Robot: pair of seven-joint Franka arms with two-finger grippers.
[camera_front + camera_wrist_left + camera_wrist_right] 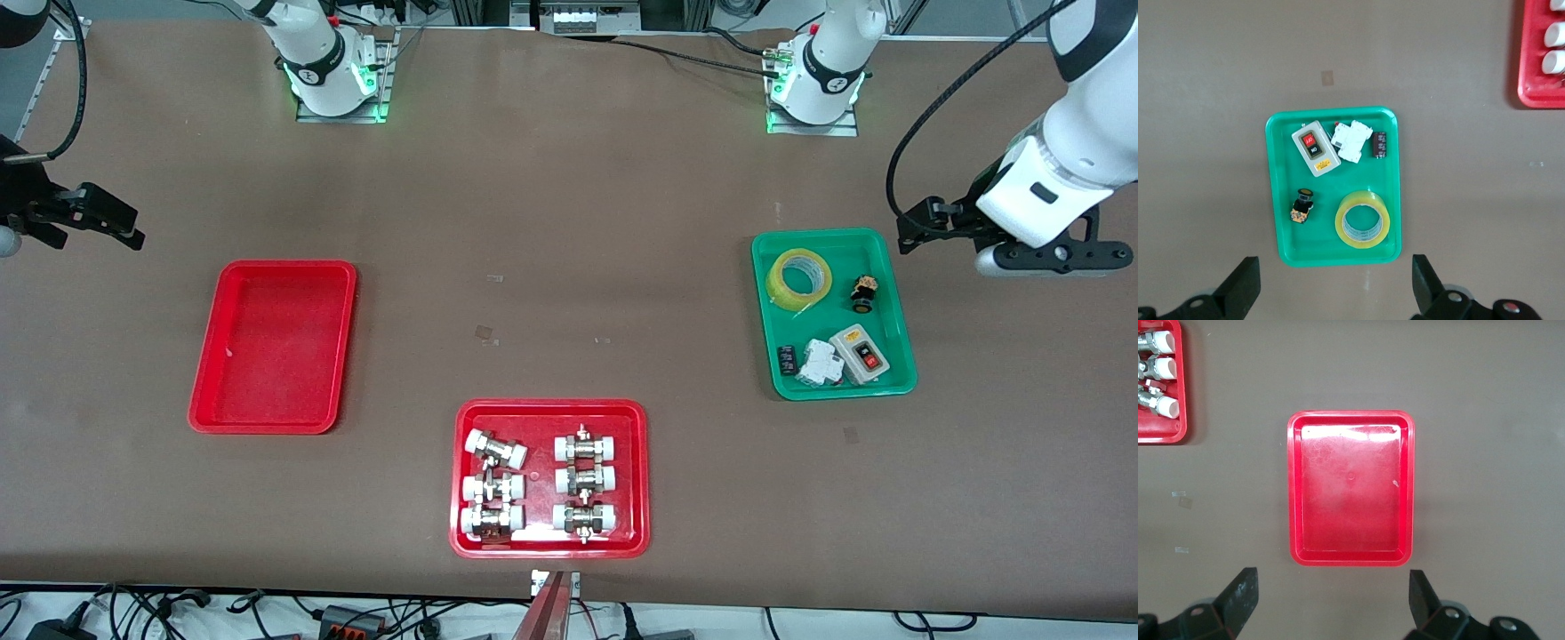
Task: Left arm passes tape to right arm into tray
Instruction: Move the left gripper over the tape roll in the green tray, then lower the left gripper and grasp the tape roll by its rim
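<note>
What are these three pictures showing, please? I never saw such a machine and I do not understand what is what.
Two white robot arms work at a brown table. One picture looks down from a high camera; the others come from each arm's wrist. The left gripper hangs open beside a green tray holding the tape, a switch box and small parts. The right gripper waits, open, near the empty red tray. Another red tray holds metal fittings. Nothing is held.

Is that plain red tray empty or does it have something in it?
Empty: the red tray shows only its bare, smooth floor in both views.
</note>
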